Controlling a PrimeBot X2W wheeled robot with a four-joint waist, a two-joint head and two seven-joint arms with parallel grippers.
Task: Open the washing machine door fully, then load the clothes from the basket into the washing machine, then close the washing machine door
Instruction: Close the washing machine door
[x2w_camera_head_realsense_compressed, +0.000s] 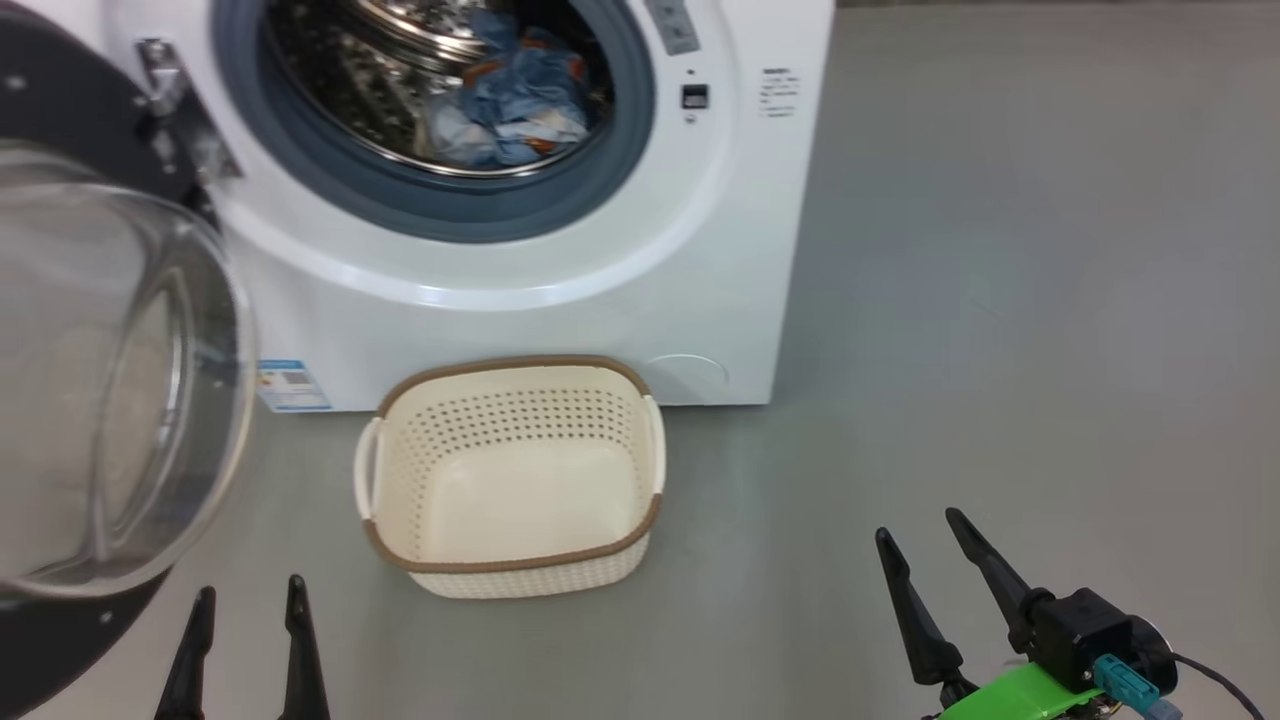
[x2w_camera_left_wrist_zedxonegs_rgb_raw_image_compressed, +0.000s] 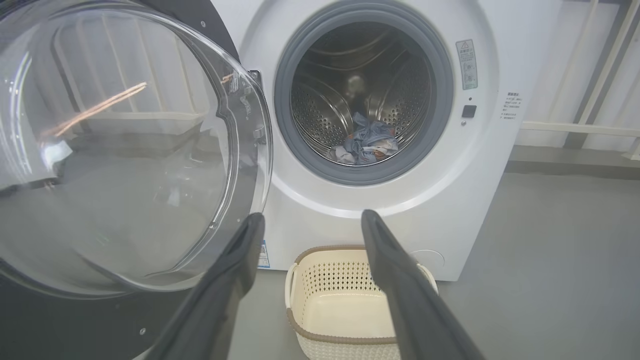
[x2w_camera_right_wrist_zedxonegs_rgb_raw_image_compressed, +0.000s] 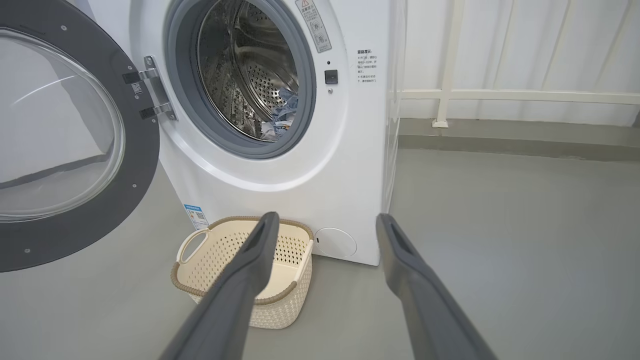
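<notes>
The white washing machine (x2w_camera_head_realsense_compressed: 560, 320) stands ahead with its door (x2w_camera_head_realsense_compressed: 110, 390) swung open to the left, glass bowl bulging toward me. Blue clothes with orange print (x2w_camera_head_realsense_compressed: 515, 105) lie inside the steel drum; the same clothes (x2w_camera_left_wrist_zedxonegs_rgb_raw_image_compressed: 367, 145) show in the left wrist view. The cream basket (x2w_camera_head_realsense_compressed: 640, 555) sits on the floor before the machine, nothing inside it. My left gripper (x2w_camera_head_realsense_compressed: 248, 598) is open at the lower left, beside the door's lower edge. My right gripper (x2w_camera_head_realsense_compressed: 918, 528) is open at the lower right, over bare floor right of the basket. Neither holds anything.
Grey floor (x2w_camera_head_realsense_compressed: 1000, 300) stretches to the right of the machine. A white wall with railing (x2w_camera_right_wrist_zedxonegs_rgb_raw_image_compressed: 500, 95) runs behind. The open door (x2w_camera_left_wrist_zedxonegs_rgb_raw_image_compressed: 125, 150) juts out close to my left arm. The basket (x2w_camera_right_wrist_zedxonegs_rgb_raw_image_compressed: 280, 305) stands tight against the machine's front.
</notes>
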